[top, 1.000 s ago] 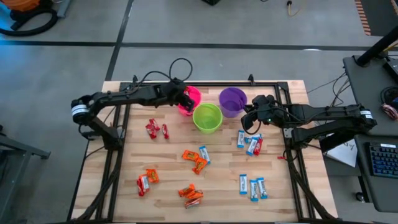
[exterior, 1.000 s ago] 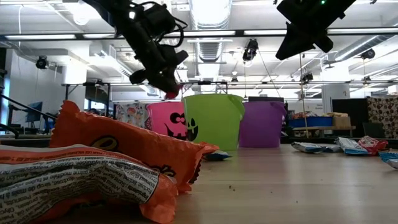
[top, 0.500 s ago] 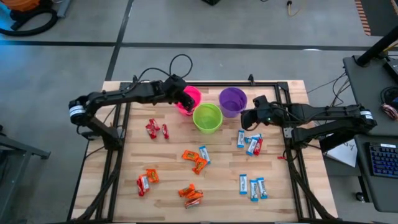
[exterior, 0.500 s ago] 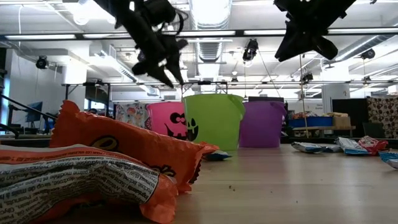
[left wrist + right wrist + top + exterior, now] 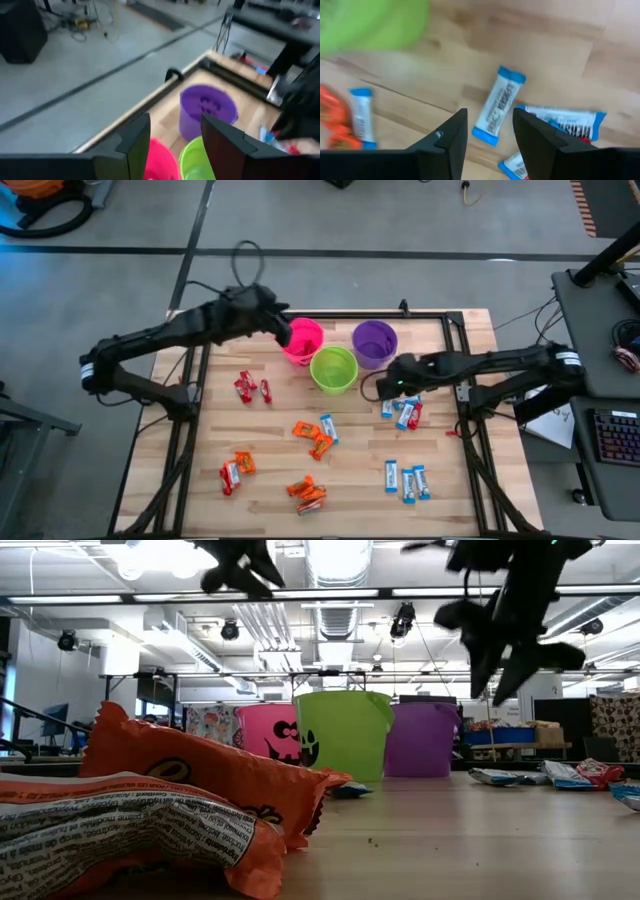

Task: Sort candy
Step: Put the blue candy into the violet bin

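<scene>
High view: candy [image 5: 318,438] is lying scattered across the wooden table [image 5: 350,480] before the green cup [image 5: 333,368]; both released grippers, left gripper [image 5: 283,332] and right gripper [image 5: 388,379], are flanking it.

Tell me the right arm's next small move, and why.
Probably lower straight down: the right end effector is open above a blue-and-white candy lying on the table, lined up between its fingers, and nothing is held yet.

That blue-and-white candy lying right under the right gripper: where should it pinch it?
Probably across the candy's narrow middle, coming straight down. It lies flat on the table, long and thin, and the open right gripper is still above it, clear of the neighbouring candy.
</scene>
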`<state>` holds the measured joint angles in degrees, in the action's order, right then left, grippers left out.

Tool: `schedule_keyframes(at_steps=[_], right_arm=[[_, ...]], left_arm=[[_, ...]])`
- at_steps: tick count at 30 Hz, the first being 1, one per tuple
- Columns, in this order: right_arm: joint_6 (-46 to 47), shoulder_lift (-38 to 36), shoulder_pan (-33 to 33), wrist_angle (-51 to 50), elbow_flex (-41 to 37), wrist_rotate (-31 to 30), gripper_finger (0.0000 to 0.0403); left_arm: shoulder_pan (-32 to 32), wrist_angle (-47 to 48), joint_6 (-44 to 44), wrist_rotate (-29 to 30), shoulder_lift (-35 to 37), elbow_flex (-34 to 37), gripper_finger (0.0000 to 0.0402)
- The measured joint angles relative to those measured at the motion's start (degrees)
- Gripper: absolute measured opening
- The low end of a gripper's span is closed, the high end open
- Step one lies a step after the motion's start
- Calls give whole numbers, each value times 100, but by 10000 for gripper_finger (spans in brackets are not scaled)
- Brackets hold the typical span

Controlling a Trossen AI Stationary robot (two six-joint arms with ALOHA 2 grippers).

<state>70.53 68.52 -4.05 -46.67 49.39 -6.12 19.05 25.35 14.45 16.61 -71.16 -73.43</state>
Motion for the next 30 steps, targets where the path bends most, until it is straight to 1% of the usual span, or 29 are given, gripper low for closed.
schedule_keyframes(at_steps=[6, 10, 15, 21, 26, 30], right_arm=[[-1, 888, 4, 64, 0, 323, 172], [-6, 1211, 60, 156, 0, 415, 179], [14, 1450, 253, 455, 0, 340, 179], [180, 1814, 548, 595, -19, 179, 178], [141, 2120, 568, 820, -20, 161, 167], [104, 2222, 568, 905, -7, 210, 137]], left_arm=[[-15, 45, -3, 237, 536, 71, 153], [-13, 38, -3, 419, 783, 193, 153], [-13, 61, 15, 541, 967, 375, 153], [-13, 98, 321, 539, 1045, 383, 153], [-13, 93, 338, 539, 1067, 383, 153], [-13, 95, 342, 539, 1073, 383, 153]])
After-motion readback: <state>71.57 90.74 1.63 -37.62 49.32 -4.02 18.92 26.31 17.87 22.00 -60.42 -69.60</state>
